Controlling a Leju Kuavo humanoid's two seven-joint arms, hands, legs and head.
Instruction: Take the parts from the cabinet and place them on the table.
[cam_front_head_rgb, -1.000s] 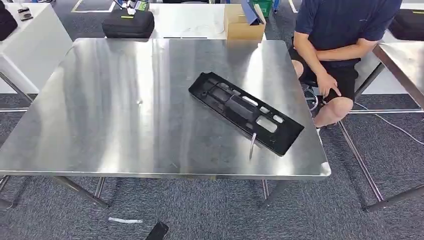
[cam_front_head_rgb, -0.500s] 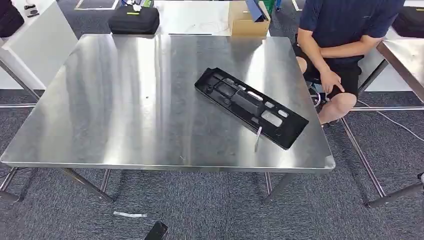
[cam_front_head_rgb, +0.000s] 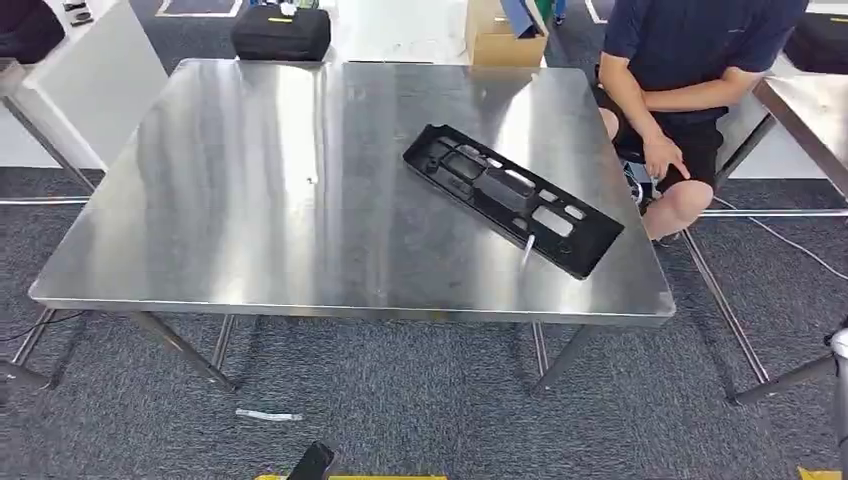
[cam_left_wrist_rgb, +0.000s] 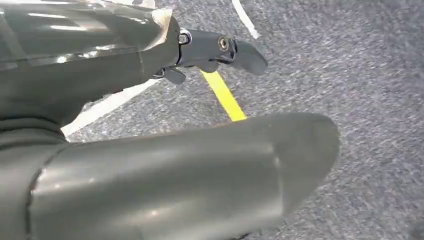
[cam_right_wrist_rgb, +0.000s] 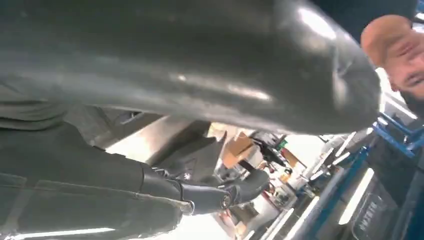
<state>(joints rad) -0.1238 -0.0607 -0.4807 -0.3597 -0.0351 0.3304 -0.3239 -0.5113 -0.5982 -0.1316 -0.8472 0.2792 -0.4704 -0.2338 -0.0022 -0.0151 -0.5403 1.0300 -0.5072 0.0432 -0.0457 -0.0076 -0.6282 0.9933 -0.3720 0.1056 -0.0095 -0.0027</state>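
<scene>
Black plastic part (cam_front_head_rgb: 512, 200) lies flat and diagonal on the steel table (cam_front_head_rgb: 250, 200), toward its right side, nothing touching it. Left hand (cam_left_wrist_rgb: 150, 135) hangs over grey carpet with a yellow floor line (cam_left_wrist_rgb: 223, 95) beneath it; fingers apart, holding nothing. Right hand (cam_right_wrist_rgb: 165, 100) also empty, fingers extended. A person (cam_front_head_rgb: 690, 70) sits just beside the table's far right corner.

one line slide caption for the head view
Black part lying slantwise on the steel table, a seated person at its far right corner.
</scene>
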